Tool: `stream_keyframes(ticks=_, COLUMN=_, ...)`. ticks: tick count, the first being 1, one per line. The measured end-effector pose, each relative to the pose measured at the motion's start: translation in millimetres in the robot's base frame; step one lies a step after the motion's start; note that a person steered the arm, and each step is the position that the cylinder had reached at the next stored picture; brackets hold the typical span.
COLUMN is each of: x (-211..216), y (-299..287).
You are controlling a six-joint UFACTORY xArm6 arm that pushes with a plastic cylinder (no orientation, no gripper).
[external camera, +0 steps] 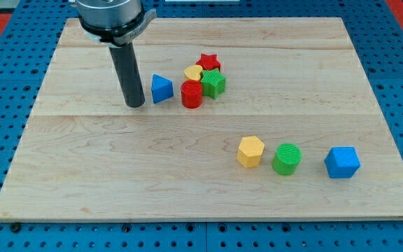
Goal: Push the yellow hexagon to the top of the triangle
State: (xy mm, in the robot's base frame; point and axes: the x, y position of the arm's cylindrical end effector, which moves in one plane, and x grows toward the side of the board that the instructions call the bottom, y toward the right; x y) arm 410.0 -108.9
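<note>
The yellow hexagon (250, 151) lies on the wooden board at the view's lower right, next to a green cylinder. The blue triangle (161, 88) sits near the view's upper middle. My tip (135, 105) rests on the board just left of the blue triangle, a small gap apart from it. The yellow hexagon is far from my tip, down and to the view's right.
A cluster sits right of the triangle: red cylinder (192, 94), yellow heart (194, 73), red star (208, 62), green star-like block (213, 83). A green cylinder (286, 159) and a blue cube-like block (341, 162) lie right of the hexagon. The wooden board (82, 175) lies on blue pegboard.
</note>
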Motion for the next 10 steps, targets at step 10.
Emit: stream_keyframes(ticks=10, x=139, y=201)
